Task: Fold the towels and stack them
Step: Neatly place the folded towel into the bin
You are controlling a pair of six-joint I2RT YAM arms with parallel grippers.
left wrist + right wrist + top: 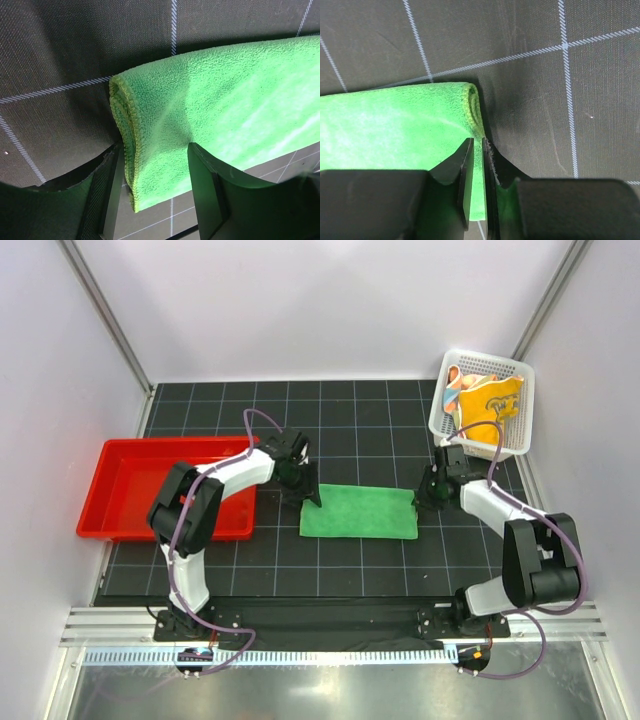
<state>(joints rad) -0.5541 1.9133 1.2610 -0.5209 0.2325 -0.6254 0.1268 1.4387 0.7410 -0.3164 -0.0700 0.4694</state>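
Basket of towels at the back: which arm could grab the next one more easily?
Probably the right. The white basket with the orange towel sits at the far right, just beyond the right gripper. The left gripper is across the green towel, nearer the red tray.

Green towel between left claw and right claw — flat, mid-table

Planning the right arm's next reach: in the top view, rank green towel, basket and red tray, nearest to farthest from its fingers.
1. Green towel, its right edge between the fingers.
2. Basket, back right.
3. Red tray, far left.
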